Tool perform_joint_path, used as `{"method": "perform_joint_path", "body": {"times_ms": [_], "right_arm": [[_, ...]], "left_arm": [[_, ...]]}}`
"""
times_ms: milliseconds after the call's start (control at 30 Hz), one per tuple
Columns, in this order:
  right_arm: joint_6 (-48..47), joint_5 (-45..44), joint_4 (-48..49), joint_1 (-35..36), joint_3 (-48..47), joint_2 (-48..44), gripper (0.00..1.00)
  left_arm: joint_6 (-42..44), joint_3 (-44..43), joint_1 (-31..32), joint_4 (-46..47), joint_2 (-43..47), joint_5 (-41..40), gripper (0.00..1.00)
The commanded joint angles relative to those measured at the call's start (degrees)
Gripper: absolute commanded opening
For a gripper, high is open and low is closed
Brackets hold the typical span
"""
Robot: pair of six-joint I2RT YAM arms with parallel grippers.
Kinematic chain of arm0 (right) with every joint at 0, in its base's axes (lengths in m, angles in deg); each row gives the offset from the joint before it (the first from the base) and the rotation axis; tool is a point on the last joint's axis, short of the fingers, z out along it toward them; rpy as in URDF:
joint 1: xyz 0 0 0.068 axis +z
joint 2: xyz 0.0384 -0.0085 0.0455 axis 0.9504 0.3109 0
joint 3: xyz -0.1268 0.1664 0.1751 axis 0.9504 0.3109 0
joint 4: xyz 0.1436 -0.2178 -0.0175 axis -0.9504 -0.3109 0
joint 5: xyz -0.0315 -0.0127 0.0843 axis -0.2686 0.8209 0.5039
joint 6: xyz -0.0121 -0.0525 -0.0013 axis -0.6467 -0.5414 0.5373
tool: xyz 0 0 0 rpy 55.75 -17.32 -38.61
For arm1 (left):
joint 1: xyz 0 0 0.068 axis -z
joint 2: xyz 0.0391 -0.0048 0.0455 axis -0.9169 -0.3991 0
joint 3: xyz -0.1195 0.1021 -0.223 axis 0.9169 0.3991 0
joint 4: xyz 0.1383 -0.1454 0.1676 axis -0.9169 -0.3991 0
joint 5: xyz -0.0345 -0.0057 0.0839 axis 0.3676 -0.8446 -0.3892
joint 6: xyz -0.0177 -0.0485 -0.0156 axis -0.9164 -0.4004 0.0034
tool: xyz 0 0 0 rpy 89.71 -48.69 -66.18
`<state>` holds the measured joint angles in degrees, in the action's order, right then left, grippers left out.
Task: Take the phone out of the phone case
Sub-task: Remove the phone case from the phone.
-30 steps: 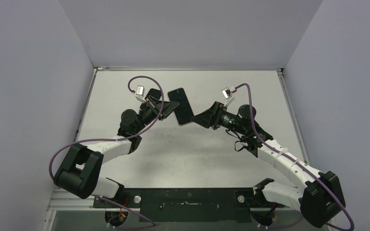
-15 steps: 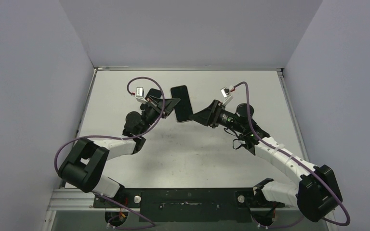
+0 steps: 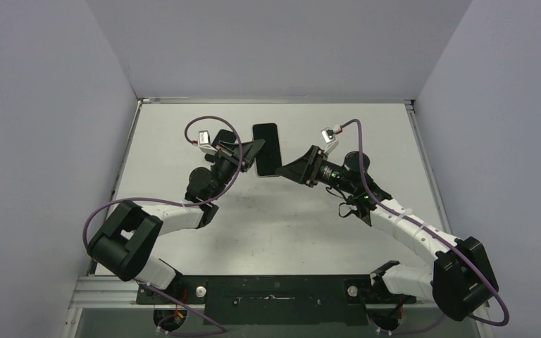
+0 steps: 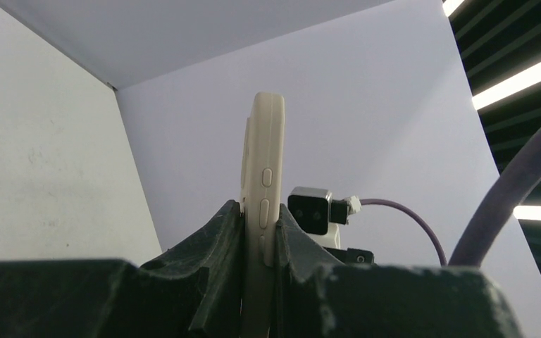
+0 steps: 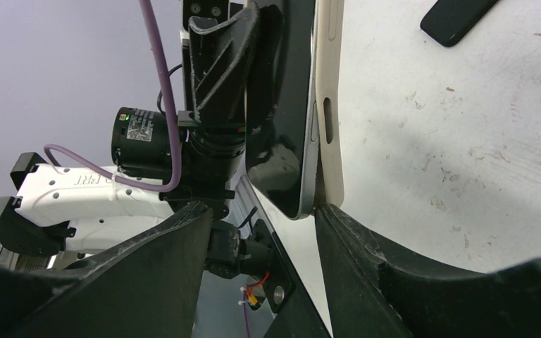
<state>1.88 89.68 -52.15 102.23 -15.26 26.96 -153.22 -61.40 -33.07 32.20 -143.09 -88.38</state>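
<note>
The phone in its beige case (image 3: 266, 149) is held above the table between both arms. In the left wrist view the case (image 4: 264, 162) stands edge-on, side buttons facing me, and my left gripper (image 4: 259, 209) is shut on its lower part. It also shows in the top view (image 3: 251, 153). My right gripper (image 5: 264, 209) is open, its jaws wide apart at the phone's lower corner. The right finger (image 5: 338, 225) touches the beige case edge (image 5: 330, 105). The dark screen with its silver frame (image 5: 292, 98) faces the gap. My right gripper also shows in the top view (image 3: 287, 171).
A flat black object (image 5: 458, 17) lies on the white table (image 5: 465, 141) beyond the phone. The left arm's body and purple cable (image 5: 162, 91) fill the space behind the phone. Grey walls enclose the table (image 3: 183, 127) on three sides.
The left arm has swung the phone a little farther from the bases and turned it more upright in the top view. The left grip has held.
</note>
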Motion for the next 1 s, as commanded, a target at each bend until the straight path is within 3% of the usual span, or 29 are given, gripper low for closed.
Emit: {"method": "perform_joint_path", "body": {"times_ms": [0, 233, 533, 833, 933, 967], "right_arm": [[1.0, -1.4, 6.2, 1.0, -1.1, 2.8, 0.57], [3.1, -1.2, 11.9, 1.1, -2.1, 4.7, 0.52], [4.9, 0.2, 20.1, 0.5, -4.5, 8.1, 0.44], [5.9, 2.3, 23.2, -2.5, -6.3, 10.0, 0.17], [5.9, 2.6, 21.6, -3.6, -6.2, 8.8, 0.01], [5.8, 2.6, 20.7, -3.8, -6.2, 8.4, 0.0]], "left_arm": [[-5.4, -0.7, 7.2, 13.5, 1.1, 4.3, 0.0], [-3.8, 0.6, 8.9, 13.3, 1.4, 2.5, 0.0], [1.0, -0.3, 10.1, 11.0, 1.0, 8.5, 0.0], [8.5, -0.1, 10.0, 4.9, 4.6, 14.9, 0.0], [12.9, 0.5, 8.9, -0.3, 7.7, 15.0, 0.18], [14.4, 0.6, 8.2, -1.9, 8.7, 15.2, 0.23]]}}
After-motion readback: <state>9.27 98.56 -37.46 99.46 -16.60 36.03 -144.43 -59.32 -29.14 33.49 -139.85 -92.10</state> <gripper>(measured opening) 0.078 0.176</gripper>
